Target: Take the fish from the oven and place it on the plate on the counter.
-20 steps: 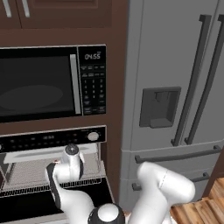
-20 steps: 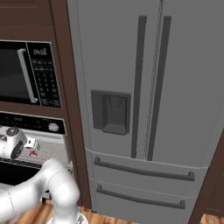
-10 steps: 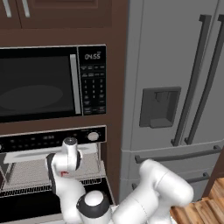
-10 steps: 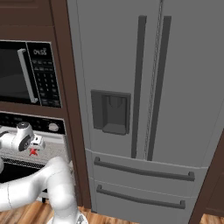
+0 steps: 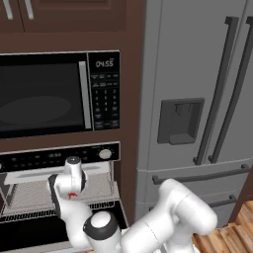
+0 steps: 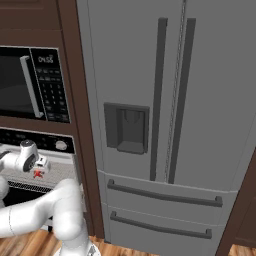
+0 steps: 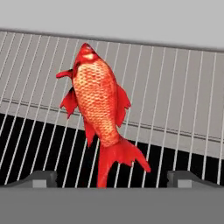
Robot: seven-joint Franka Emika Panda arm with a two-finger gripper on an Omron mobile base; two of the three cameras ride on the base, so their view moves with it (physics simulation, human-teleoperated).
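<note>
So the fish (image 7: 99, 105) was lying flat on the wire rack (image 7: 175, 96) inside the oven (image 5: 59, 197), head pointing away from the camera on the hand and tail fanned out toward it. The claw (image 7: 111, 178) was spread wide, one dark tip on each side of the tail with plenty of gap, nothing pinched.

My guess on handling: it's a small slender thing, probably light, so weight shouldn't have been the issue. The scaly skin looked like it could be slick, and the fins and tail looked thin and floppy, so grabbing there seemed like a bad idea. I'd have gone for the thick middle of the body, just behind the side fins, squeezing across its width.

One catch: it sat right on the rack wires, so the tips would've needed to drop between them without snagging.
</note>
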